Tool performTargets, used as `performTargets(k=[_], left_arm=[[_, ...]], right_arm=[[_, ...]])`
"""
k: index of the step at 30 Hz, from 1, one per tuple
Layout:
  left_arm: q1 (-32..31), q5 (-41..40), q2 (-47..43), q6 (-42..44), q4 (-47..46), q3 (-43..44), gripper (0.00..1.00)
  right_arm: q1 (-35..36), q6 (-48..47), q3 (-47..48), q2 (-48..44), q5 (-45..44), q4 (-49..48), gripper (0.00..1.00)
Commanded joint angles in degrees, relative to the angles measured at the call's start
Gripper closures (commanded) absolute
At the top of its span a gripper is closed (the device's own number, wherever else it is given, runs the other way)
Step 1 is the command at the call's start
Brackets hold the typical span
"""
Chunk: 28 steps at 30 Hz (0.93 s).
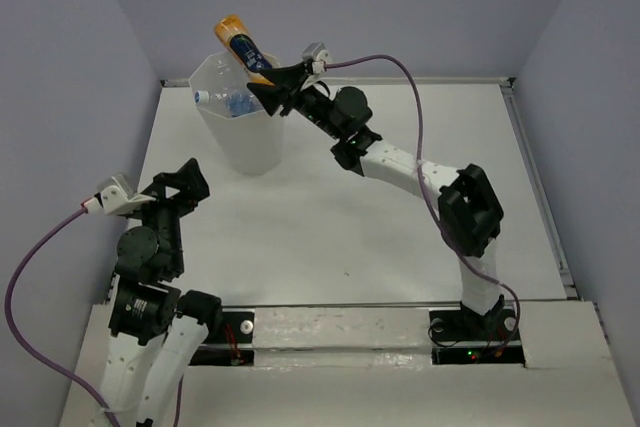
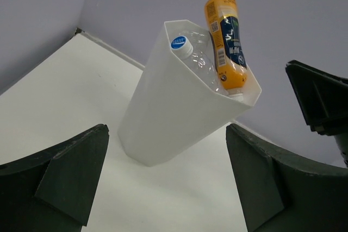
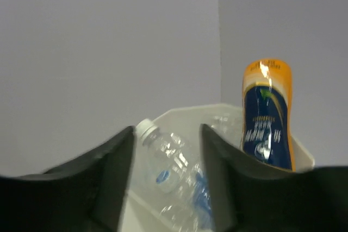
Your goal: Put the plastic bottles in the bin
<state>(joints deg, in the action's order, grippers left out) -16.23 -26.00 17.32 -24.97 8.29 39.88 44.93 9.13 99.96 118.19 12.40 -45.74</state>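
In the bin (image 1: pixel 228 137): orange bottle (image 1: pixel 240 42) poking past rim, plus clear bottles (image 1: pixel 225 100). Right tool (image 1: pixel 265 90) open at rim, left tool (image 1: pixel 185 187) open, empty. None seen outside, prob. done.

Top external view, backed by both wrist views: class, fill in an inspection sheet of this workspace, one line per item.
Surface: white table, bare where it shows.
Job's things: white bin at the far left; orange bottle cap-down in it, sticking out above the rim; clear bottles lie inside.
Clutter: nothing seen.
Grippers: left gripper over the table's left side, fingers apart, empty; right gripper at the bin's rim beside the orange bottle, fingers apart, nothing between them.
Cables: a purple cable loops from each wrist.
Surroundings: plain grey walls on three sides.
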Motion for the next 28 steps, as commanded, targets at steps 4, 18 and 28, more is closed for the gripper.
performTargets(k=[4, 18, 28], left_arm=[[0.58, 4.9, 1.22, 0.1, -3.98, -0.24, 0.01], [0.41, 24.33, 1.75, 0.89, -7.07, -0.68, 0.01], [0.41, 25.74, 1.4, -1.83, -7.85, -2.88, 0.01]], right_arm=[[0.16, 5.8, -26.62, -22.54, -3.18, 0.03, 1.0], [0.69, 4.32, -69.26, -74.21, -23.37, 25.22, 0.0], [0.69, 10.11, -79.49, -101.75, -31.31, 37.39, 0.0]])
